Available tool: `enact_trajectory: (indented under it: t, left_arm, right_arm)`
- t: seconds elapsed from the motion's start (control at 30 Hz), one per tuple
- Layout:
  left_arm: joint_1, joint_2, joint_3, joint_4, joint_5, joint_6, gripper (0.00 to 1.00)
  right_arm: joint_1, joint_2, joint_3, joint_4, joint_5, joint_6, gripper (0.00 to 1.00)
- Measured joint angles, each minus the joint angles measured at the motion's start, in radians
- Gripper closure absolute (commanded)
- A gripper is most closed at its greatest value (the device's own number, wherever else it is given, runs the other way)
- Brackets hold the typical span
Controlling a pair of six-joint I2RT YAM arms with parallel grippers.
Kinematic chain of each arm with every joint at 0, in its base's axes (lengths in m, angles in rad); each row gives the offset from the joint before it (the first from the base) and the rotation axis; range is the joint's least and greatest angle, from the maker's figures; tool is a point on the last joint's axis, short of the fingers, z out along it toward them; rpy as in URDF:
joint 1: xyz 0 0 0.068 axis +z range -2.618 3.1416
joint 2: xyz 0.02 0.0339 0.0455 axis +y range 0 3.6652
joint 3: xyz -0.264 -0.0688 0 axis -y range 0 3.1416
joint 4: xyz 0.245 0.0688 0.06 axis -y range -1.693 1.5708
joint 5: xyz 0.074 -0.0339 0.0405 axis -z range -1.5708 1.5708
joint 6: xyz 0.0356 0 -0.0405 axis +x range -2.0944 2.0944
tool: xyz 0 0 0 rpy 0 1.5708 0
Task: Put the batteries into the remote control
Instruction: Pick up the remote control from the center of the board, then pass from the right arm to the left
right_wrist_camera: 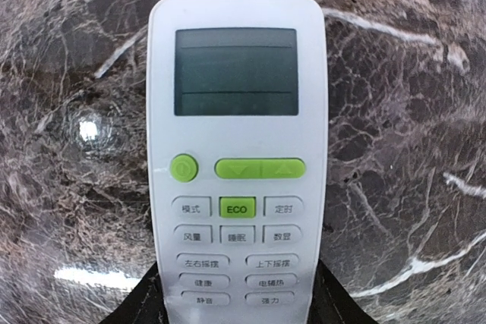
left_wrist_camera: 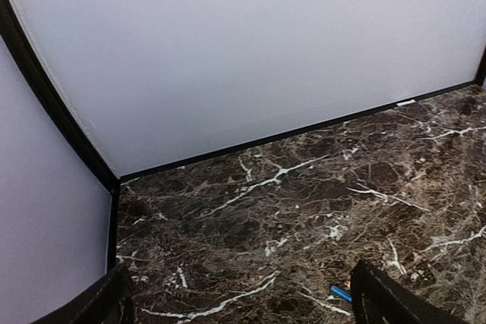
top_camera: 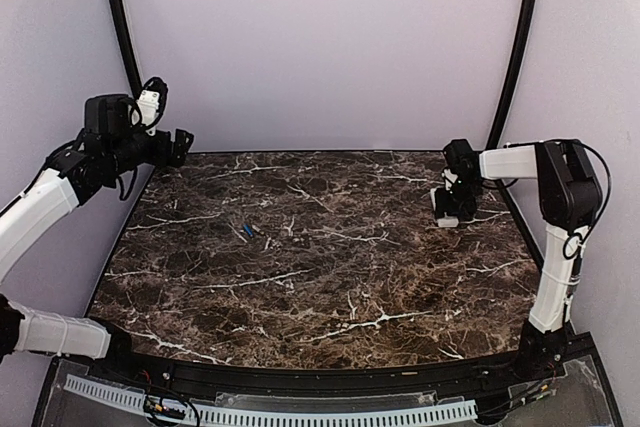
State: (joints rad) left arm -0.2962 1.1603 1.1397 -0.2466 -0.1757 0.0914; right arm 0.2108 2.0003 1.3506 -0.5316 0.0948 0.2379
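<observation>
Table: a dark brown marble-patterned table top point(top_camera: 330, 277) with white veins carries everything here; both arm bases sit at its near edge.
Batteries: the tiny thin cylinder batteries point(top_camera: 247, 229) lie loose on the marble left of centre, about mid-depth. Blue shows plainly on one; the darker one beside it is hard to make out. They are well apart from both grippers.
Remote control: the slim white rectangular plastic remote control point(right_wrist_camera: 237, 149) lies face up on the marble near the right edge, further back than the batteries. Its grey display is blank, with green buttons under it and rows of white keys below those.
Right gripper: the right gripper point(right_wrist_camera: 239, 309) is down at the remote's keypad end, with a dark finger point(right_wrist_camera: 140, 305) on either side, close against the white edges. I cannot tell whether they actually press it.
Left gripper: the left gripper point(left_wrist_camera: 239, 286) hangs above the table's far left corner, jaws spread wide with nothing between them.
Wall: a plain pale back wall point(top_camera: 320, 47) closes off the far side.
</observation>
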Motion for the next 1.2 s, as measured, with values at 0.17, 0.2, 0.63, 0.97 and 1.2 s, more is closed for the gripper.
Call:
enact_trajectory:
  t: [0.17, 0.2, 0.63, 0.97, 1.2]
  left_arm:
    - [-0.003, -0.096, -0.108, 0.068, 0.147, 0.006, 0.09]
    - [-0.006, -0.091, -0.108, 0.074, 0.172, 0.016, 0.09]
    - [-0.288, -0.209, -0.396, 0.236, 0.369, 0.584, 0.1]
    - [-0.532, -0.085, -0.49, 0.28, 0.348, 1.025, 0.1]
    - [-0.551, -0.047, -0.497, 0.281, 0.34, 1.093, 0.32]
  right_arm:
    - [0.001, 0.005, 0.013, -0.02, -0.037, -0.016, 0.79]
    - [0.001, 0.005, 0.013, -0.023, -0.05, -0.024, 0.8]
    - [0.272, -0.153, 0.018, -0.152, -0.391, -0.139, 0.92]
    - [0.665, -0.146, 0.144, -0.174, -0.584, -0.125, 0.93]
    - [0.763, -0.075, 0.233, -0.179, -0.642, -0.121, 0.95]
